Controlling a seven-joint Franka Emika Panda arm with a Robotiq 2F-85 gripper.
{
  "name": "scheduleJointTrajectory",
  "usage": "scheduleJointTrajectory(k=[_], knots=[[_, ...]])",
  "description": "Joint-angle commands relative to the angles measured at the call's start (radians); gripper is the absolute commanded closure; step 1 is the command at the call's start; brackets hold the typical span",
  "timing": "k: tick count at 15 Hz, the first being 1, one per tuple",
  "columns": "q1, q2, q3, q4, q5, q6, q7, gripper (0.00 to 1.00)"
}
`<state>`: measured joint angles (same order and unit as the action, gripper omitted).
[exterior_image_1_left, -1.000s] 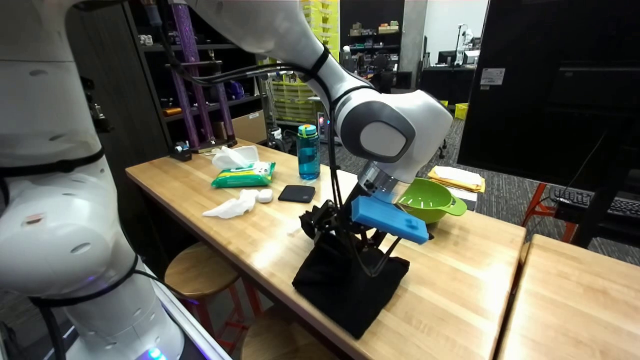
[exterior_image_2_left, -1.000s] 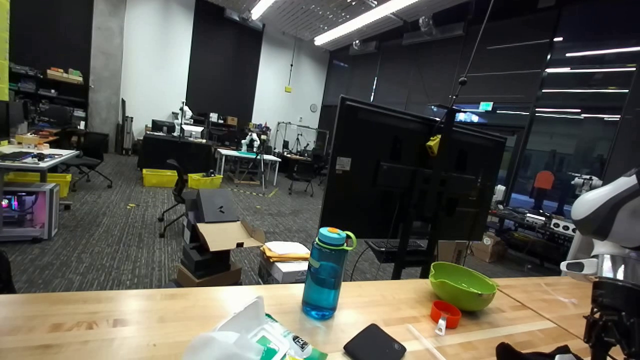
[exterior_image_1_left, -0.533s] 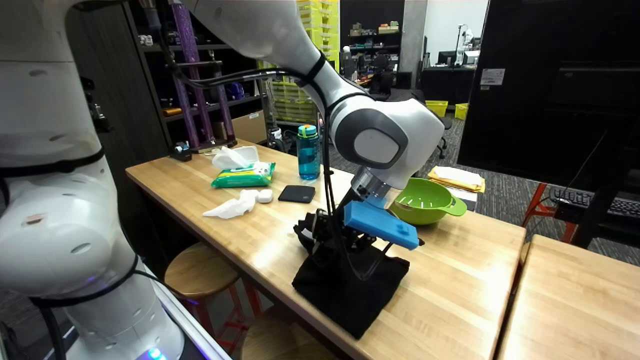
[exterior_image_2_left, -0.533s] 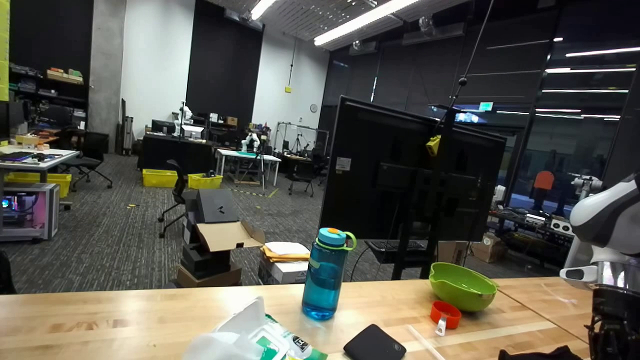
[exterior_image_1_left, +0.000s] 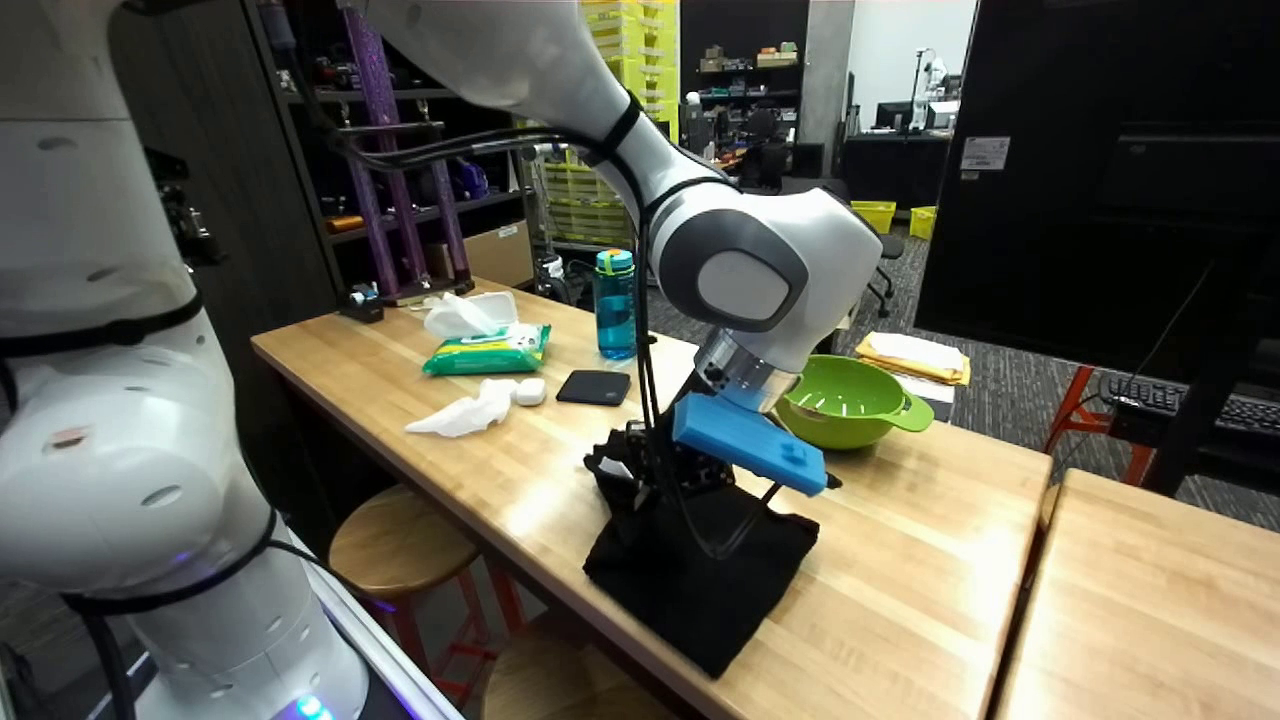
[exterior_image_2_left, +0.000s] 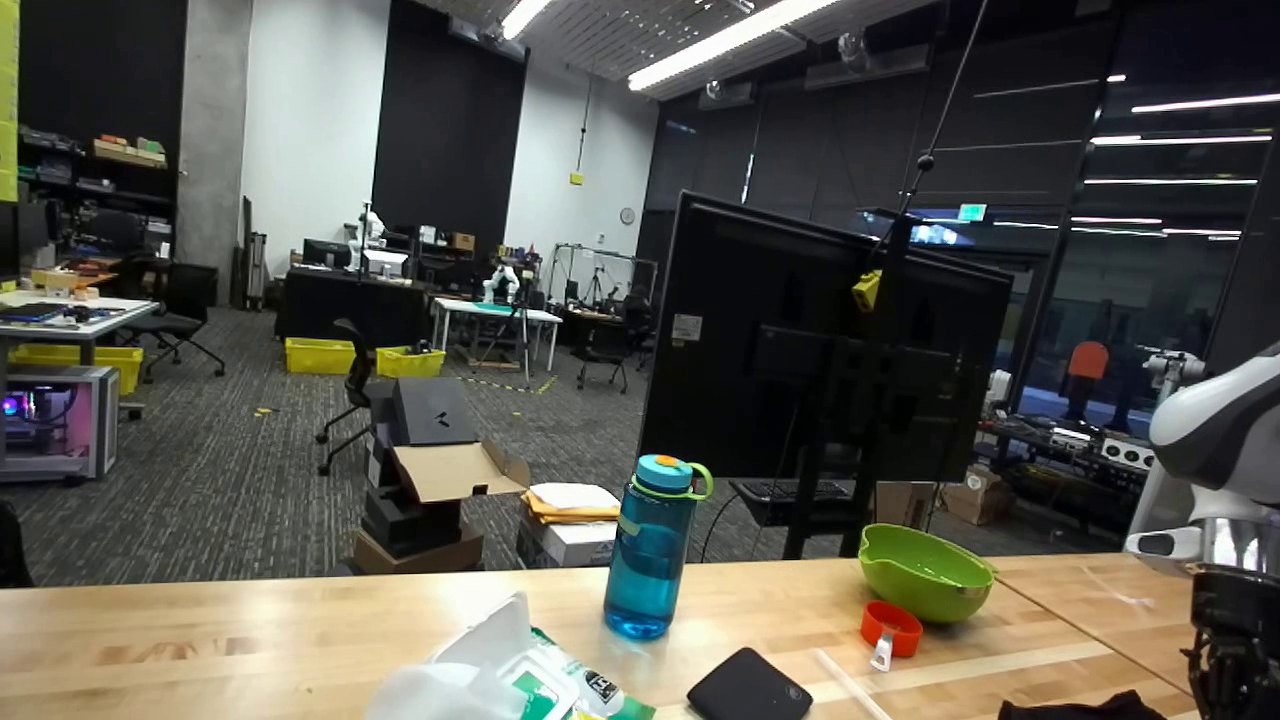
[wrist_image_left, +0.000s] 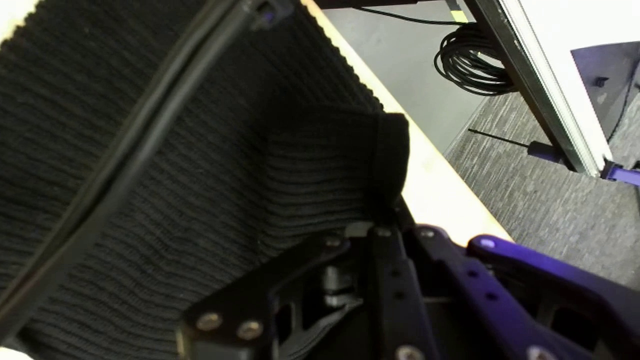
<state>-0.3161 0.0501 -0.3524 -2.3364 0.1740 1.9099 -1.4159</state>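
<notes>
A black ribbed cloth (exterior_image_1_left: 710, 580) lies on the wooden table near its edge, one side of it bunched up. My gripper (wrist_image_left: 397, 207) is shut on a raised fold of this black cloth (wrist_image_left: 330, 155) in the wrist view. The fingertips themselves are mostly hidden by the dark fabric. In an exterior view the gripper (exterior_image_1_left: 638, 495) reaches down at a slant over the far-left part of the cloth, below the blue block (exterior_image_1_left: 750, 440) on the wrist. Only a scrap of the cloth (exterior_image_2_left: 1080, 708) shows at the bottom of an exterior view.
Behind the gripper stands a green colander (exterior_image_1_left: 850, 405), with a red cup (exterior_image_2_left: 892, 628) beside it. Farther along are a blue bottle (exterior_image_2_left: 650, 550), a flat black case (exterior_image_1_left: 594, 387), a green wipes pack (exterior_image_1_left: 490, 350) and white tissue (exterior_image_1_left: 465, 410). Stools (exterior_image_1_left: 400, 540) stand below the table edge.
The arm has shifted slightly left in an exterior view. The gripper's jaws have come together, and the cloth's left side now stands up around the fingertips.
</notes>
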Motion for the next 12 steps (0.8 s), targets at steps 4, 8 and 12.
scheduleJointTrajectory(k=[4,8,12], knots=[[0.001,-0.137,0.018,-0.128,-0.026,0.002,0.104,1.00],[0.014,-0.200,0.032,-0.191,-0.018,0.012,0.160,1.00],[0.028,-0.247,0.042,-0.228,-0.010,0.045,0.212,1.00]])
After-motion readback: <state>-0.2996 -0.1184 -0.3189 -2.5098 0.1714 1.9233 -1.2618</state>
